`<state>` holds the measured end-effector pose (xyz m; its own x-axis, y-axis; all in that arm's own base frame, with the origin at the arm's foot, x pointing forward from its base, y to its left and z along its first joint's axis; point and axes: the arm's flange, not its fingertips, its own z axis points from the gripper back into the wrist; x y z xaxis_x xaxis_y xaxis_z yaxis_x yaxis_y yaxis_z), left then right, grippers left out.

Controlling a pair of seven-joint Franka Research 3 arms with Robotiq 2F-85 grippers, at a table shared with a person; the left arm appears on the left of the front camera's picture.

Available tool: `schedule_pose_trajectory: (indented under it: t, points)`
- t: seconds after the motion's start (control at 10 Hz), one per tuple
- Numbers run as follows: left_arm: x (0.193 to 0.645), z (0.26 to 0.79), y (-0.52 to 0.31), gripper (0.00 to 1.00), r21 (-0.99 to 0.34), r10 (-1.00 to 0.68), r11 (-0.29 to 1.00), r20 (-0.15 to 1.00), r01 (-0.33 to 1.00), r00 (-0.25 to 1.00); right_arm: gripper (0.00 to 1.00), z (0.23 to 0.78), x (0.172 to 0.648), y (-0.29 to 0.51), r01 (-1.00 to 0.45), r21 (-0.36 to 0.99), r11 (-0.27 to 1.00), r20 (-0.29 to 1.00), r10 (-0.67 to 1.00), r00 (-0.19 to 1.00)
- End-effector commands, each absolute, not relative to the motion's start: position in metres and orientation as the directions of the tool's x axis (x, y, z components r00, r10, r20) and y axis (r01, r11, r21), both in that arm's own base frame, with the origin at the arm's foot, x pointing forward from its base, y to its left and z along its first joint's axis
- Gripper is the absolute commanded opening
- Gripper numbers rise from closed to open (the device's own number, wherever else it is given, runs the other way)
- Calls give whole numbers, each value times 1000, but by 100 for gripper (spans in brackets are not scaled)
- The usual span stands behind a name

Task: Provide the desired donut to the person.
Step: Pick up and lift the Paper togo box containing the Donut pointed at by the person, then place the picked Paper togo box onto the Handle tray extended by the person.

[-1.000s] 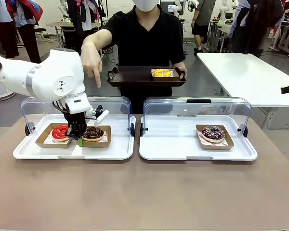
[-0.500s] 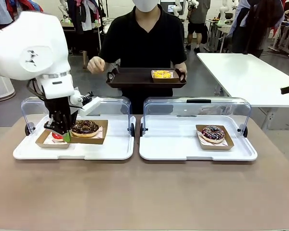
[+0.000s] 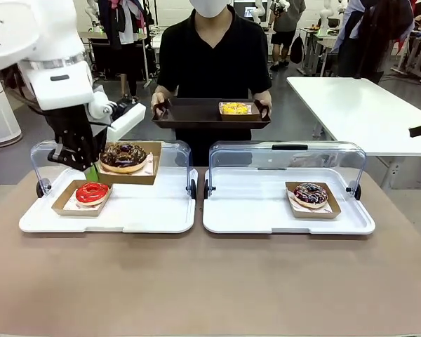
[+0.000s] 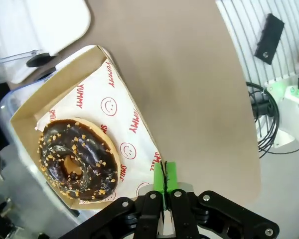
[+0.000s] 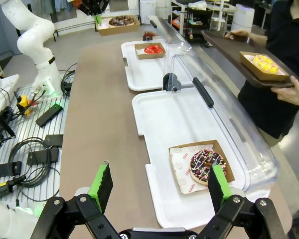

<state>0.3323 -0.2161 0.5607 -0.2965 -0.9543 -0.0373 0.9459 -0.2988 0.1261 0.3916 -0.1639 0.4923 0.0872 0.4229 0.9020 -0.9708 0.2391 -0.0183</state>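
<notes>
Left gripper (image 3: 91,172), upper left of frame, clamped on the edge of the cardboard tray (image 3: 144,175) with the chocolate donut (image 3: 123,155), lifted above the left white tray (image 3: 126,214). Red donut (image 3: 92,192) sits in its box there. Person (image 3: 214,60) top centre holds a dark serving tray (image 3: 196,112) with what looks like a yellow donut (image 3: 234,108). Sprinkled donut (image 3: 310,194) on the right white tray (image 3: 266,210). Right gripper (image 5: 159,185) jaws wide apart above the bench (image 3: 210,281).

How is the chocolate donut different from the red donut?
The chocolate donut is dark brown with little nut bits; the red donut is shiny red and plain. The chocolate donut's box is up in the air, pinched by the left claw; the red donut's box sits on the white tray. Both are rings in brown paper boxes.
</notes>
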Motion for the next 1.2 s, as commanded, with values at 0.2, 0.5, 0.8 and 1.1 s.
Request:
schedule_pose_trajectory:
  t: [0.2,0.5,0.8,1.1]
  points:
    - [342,552,-210,0,141,-960,-280,-44,950,-277,100,492,392,-164,-970,-25,240,906,416,80]
    - [336,566,-212,0,138,-959,-283,-36,949,-281,100,492,392,-164,-970,-25,240,906,416,80]
    - [336,566,-212,0,138,-959,-283,-36,949,-281,100,492,392,-164,-970,-25,240,906,416,80]
    - [336,566,-212,0,138,-959,-283,-36,949,-281,100,492,392,-164,-970,-25,240,906,416,80]
